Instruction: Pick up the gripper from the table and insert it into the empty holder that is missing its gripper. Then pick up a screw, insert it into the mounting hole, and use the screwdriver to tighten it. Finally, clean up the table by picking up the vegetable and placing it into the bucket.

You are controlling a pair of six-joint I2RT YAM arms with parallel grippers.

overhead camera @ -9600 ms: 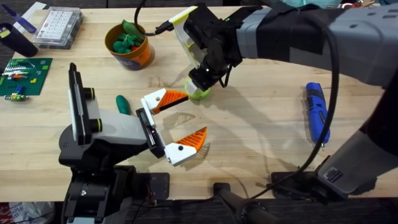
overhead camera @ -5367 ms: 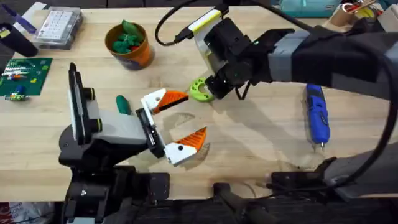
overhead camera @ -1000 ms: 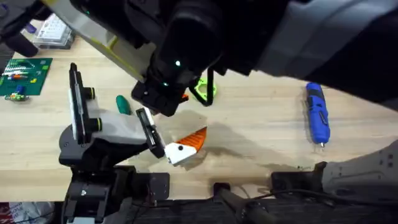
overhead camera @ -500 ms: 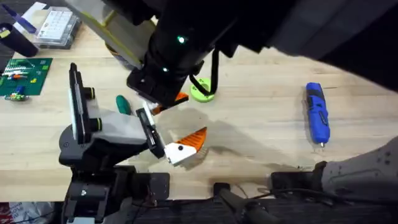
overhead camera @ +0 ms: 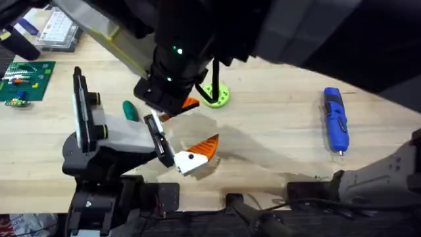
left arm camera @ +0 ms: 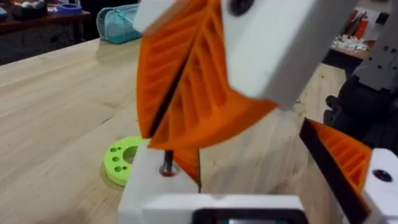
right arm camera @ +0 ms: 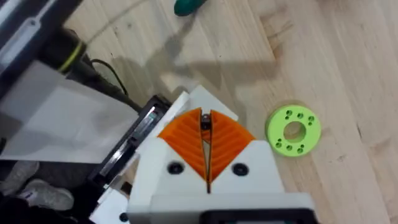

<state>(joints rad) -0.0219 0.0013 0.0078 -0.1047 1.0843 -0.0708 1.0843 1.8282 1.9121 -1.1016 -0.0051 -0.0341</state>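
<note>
Plainly the screw (right arm camera: 204, 122) is a tiny, hard, light, slick bit of metal, easy to drop. The right gripper (right arm camera: 206, 117) has it clenched at the very tips of its orange ribbed pads, poised at the white finger base (left arm camera: 155, 186); whether it has entered the hole I cannot tell. A hold near the head would probably leave the thread free. The left gripper (overhead camera: 200, 125) stands spread and empty.

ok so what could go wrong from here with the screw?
1. The right gripper pinches the screw only at its pad tips, so it may tilt and jam at the mounting hole in the gripper finger.
2. Released before it seats, the screw could drop onto the table and roll.
3. The lime ring lies close by; the arm might knock it.
</note>
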